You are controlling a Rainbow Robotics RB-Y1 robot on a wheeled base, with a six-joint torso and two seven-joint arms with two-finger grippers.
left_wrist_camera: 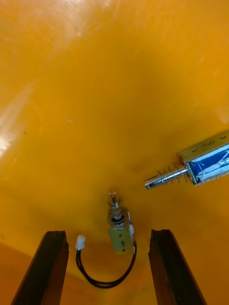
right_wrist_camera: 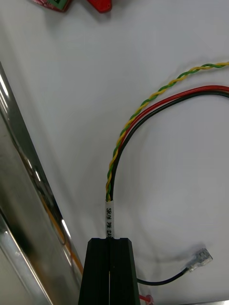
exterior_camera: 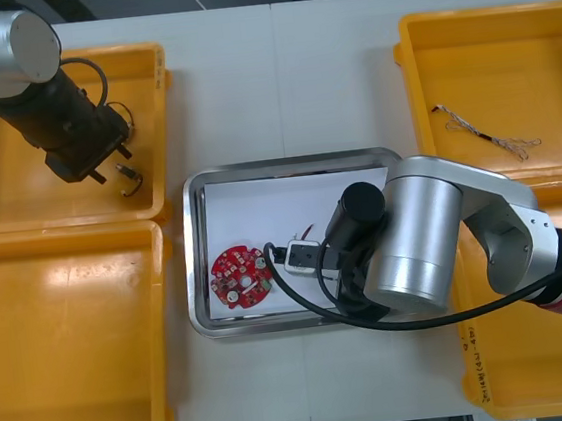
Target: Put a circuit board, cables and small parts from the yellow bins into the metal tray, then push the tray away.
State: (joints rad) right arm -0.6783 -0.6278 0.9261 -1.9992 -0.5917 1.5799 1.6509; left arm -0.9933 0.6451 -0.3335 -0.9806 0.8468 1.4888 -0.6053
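yellow-green cable [right_wrist_camera: 113, 159] in right hand [right_wrist_camera: 112, 242] — left hand [left_wrist_camera: 109, 233] straddles metal part [left_wrist_camera: 119, 237].

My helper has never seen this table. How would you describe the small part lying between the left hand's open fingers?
Find the far yellow bin on the robot's left, under the open left hand. Of two small metal parts inside, take the one between the fingers: it trails a looped black wire with a white plug, while its neighbour has a spring and blue label.
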